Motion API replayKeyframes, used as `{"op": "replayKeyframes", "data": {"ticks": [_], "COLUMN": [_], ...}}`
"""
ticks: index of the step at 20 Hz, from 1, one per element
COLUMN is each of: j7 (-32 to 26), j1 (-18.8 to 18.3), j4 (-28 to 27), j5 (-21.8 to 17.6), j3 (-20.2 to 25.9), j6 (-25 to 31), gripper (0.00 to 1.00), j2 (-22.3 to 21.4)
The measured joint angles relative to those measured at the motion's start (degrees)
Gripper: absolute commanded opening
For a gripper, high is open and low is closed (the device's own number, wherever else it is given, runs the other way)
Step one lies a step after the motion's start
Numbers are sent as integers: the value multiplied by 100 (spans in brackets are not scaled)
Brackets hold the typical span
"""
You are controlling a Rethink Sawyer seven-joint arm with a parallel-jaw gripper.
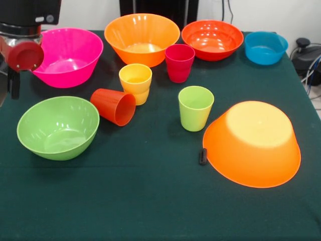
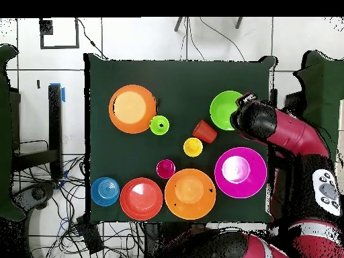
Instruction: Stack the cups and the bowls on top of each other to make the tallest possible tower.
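Note:
The pink bowl (image 1: 70, 55), an upright orange bowl (image 1: 142, 37), the red-orange bowl (image 1: 212, 39) and the blue bowl (image 1: 266, 47) stand in the far row. The lime green bowl (image 1: 57, 127) sits near left. A second orange bowl (image 1: 253, 143) lies upside down near right. The crimson cup (image 1: 179, 63), yellow cup (image 1: 135, 83) and lime green cup (image 1: 195, 107) stand upright in the middle. The orange-red cup (image 1: 114, 106) lies on its side. My gripper (image 1: 14, 83) hangs at the left edge between the pink and green bowls. In the overhead view it (image 2: 242, 114) is at the green bowl's (image 2: 225, 109) rim and holds nothing I can see.
A small black object (image 1: 202, 156) lies against the rim of the upside-down orange bowl. The dark green cloth (image 1: 150, 201) covers the table. Cables and gear sit off the table's right edge (image 1: 306, 55).

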Motion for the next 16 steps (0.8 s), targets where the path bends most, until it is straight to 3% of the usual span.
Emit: {"op": "replayKeyframes", "data": {"ticks": [10,16], "j7": [0,0], "j1": [7,33], "j4": [-410,-806], "j5": [120,212], "j3": [-131,-131], "j6": [296,1074], "gripper": [0,0], "j2": [401,438]}}
